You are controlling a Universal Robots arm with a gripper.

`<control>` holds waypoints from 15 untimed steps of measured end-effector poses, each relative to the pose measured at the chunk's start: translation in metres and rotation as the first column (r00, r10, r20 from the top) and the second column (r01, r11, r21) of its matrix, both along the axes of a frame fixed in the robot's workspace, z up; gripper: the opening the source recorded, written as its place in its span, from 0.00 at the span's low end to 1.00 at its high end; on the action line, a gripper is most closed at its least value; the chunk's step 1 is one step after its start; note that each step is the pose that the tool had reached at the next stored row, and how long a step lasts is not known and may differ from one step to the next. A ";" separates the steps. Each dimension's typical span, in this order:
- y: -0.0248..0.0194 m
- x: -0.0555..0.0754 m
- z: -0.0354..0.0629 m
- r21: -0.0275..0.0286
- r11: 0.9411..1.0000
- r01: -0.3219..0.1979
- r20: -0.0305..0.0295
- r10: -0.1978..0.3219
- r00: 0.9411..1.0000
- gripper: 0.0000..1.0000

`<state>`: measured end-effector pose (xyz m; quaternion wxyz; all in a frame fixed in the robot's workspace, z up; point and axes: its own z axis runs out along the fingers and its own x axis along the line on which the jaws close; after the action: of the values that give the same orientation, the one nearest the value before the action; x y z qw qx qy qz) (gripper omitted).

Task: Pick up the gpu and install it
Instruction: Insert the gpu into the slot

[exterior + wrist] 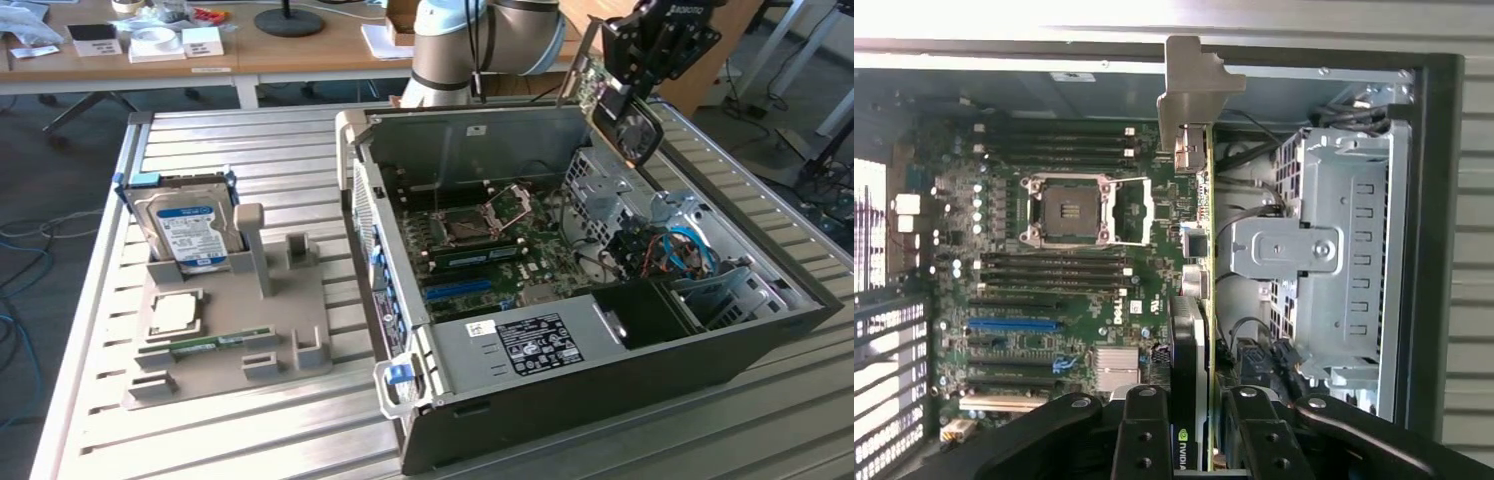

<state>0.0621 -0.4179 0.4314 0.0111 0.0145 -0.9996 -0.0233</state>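
1. Grey holder (267,350) sits at the exterior view's left on the metal table (240,140). It carries an upright hard drive (187,225) and a memory stick (214,343) lying flat, and nothing touches either.
2. In the middle the case (561,400) lies open, with the motherboard (481,250) exposed. Its blue slot (1014,325) looks unoccupied.
3. At the exterior view's right the gripper (638,75) hangs over the case's far corner, fingers (1144,440) clenched on the gpu (630,130). The card is in the air, well clear of the table.
4. From the wrist the gpu shows edge-on between the fingers, its bracket (1189,90) leading. It is above the board beside the drive cage (1334,260) and seems to touch nothing.
5. I judge the pick-up done and the install in hand, at the carrying stage. The card runs crosswise to the blue slot, so seating it would call for a turn, the edge lined up over a slot, and a straight press.
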 end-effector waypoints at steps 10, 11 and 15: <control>0.0000 0.000 -0.0003 0.000 0.989 -0.149 0.000 0.149 0.989 0.27; 0.0000 0.000 -0.0004 0.000 0.987 -0.163 0.000 0.163 0.987 0.27; 0.0000 0.000 -0.0006 0.000 0.974 -0.228 0.000 0.228 0.974 0.27</control>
<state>0.0621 -0.4179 0.4307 0.0137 0.1293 -0.9913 -0.0219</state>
